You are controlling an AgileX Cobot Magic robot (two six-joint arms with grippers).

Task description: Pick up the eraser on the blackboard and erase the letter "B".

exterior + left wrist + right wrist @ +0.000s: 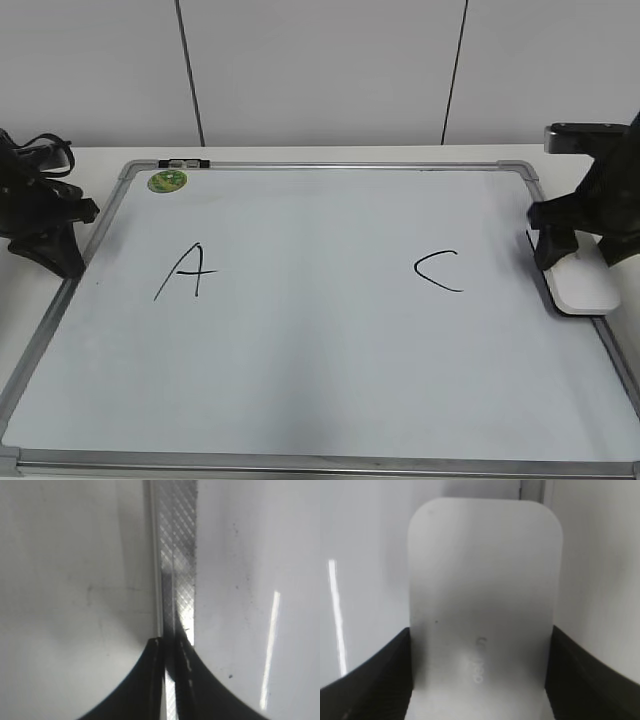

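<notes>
Board (300, 380) nearest me showed A and C only; no B visible. Right gripper (562, 248) pinched the eraser (583, 285) at the board's right edge, long axis running away from it. Left gripper (55, 240) pressed together, idle beyond the left frame.

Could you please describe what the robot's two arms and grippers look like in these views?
Both arms are matte black. The left arm is bulky and angular, with black cables looped over its top. The right arm carries a flat black block at its top. In the wrist views, the left gripper and right gripper show smooth black fingers that curve outward toward the camera. No markings are visible.
</notes>
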